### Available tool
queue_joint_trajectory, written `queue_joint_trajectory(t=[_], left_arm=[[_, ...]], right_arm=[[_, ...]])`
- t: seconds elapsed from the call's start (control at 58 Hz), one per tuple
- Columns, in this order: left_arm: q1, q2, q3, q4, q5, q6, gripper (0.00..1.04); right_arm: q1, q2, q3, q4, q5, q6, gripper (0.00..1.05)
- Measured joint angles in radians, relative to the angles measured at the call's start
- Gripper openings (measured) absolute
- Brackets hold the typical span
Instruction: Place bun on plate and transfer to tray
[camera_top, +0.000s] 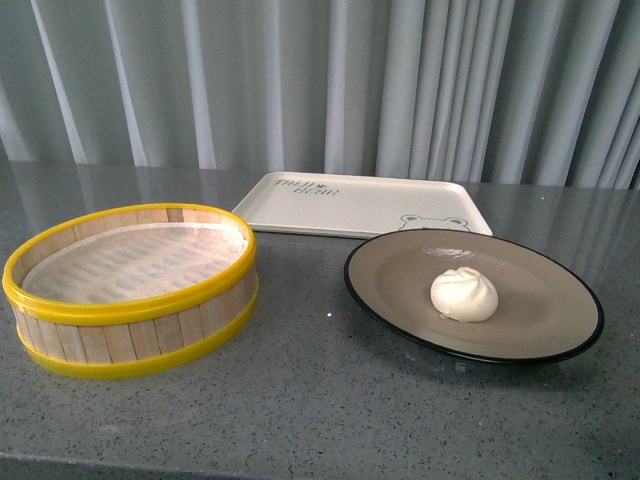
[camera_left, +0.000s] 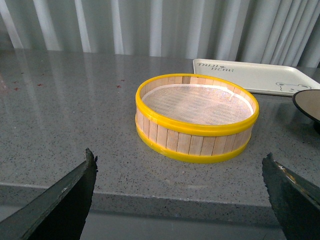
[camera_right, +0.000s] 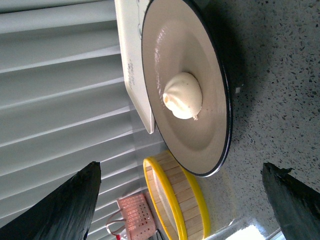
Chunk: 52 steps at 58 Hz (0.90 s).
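Note:
A white pleated bun (camera_top: 464, 294) sits about at the centre of the brown plate (camera_top: 400, 270) with the black rim, at the right of the table. Behind the plate lies the cream tray (camera_top: 350, 205) with lettering and a bear face, nothing on it. Neither arm shows in the front view. My left gripper (camera_left: 180, 187) is open, back over the table's front edge, facing the steamer basket (camera_left: 197, 117); the plate's edge (camera_left: 307, 102) and the tray (camera_left: 250, 75) show beyond. My right gripper (camera_right: 182, 192) is open, off to the plate's (camera_right: 200, 145) side, with the bun (camera_right: 184, 95) in view.
A yellow-rimmed wooden steamer basket (camera_top: 135, 290) with a white liner stands at the left, a hand's width from the plate. Grey curtains hang behind the speckled grey table (camera_top: 320, 400). In the right wrist view a pink basket (camera_right: 132, 217) shows beyond the steamer (camera_right: 175, 200).

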Motion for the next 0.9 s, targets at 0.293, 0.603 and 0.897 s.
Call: queue_joint_trajectory(t=[0.293,0.603,0.897], left_arm=[[0.0,0.0,0.0,0.0,0.0,0.0,0.98],[0.0,0.0,0.0,0.0,0.0,0.0,0.98],[0.0,0.0,0.0,0.0,0.0,0.0,0.98]], right_arm=[[0.01,0.096,0.022,-0.015,-0.022,0.004,0.96],[-0.002,0.21,0.053,0.029,-0.04,0.003,0.96],[-0.017,0.315,0.107,0.064,-0.051,-0.018,0.96]])
